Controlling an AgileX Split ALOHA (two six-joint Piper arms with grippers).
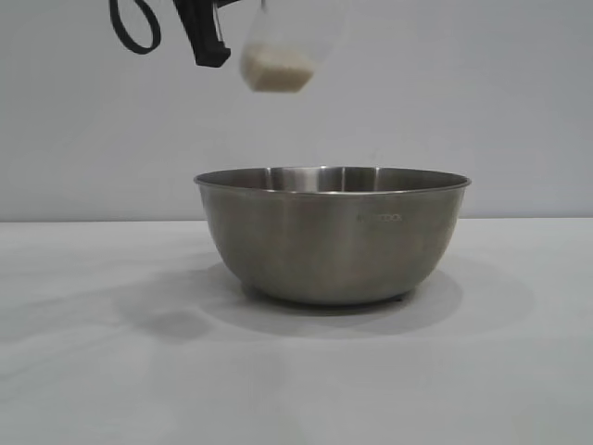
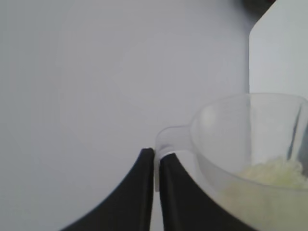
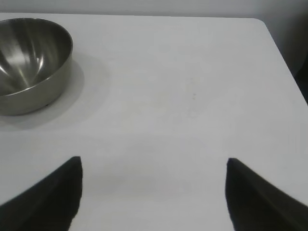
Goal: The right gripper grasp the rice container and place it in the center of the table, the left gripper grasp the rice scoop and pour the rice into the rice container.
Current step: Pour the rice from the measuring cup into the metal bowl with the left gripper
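The steel rice container (image 1: 332, 236) stands upright on the white table (image 1: 93, 371), mid-view. High above its left part hangs the clear rice scoop (image 1: 281, 51), tilted, with rice (image 1: 276, 72) pooled in its lower end. My left gripper (image 1: 211, 42) is at the scoop's left, partly cut off by the frame's top. In the left wrist view the left gripper (image 2: 157, 156) is shut on the rice scoop's (image 2: 240, 139) handle, rice (image 2: 272, 173) inside. My right gripper (image 3: 154, 163) hovers open over bare table, well away from the rice container (image 3: 29, 62).
A black cable loop (image 1: 134, 28) hangs at the upper left. The table's rounded far corner and edge (image 3: 269, 33) show in the right wrist view, with dark floor beyond. A grey wall stands behind the table.
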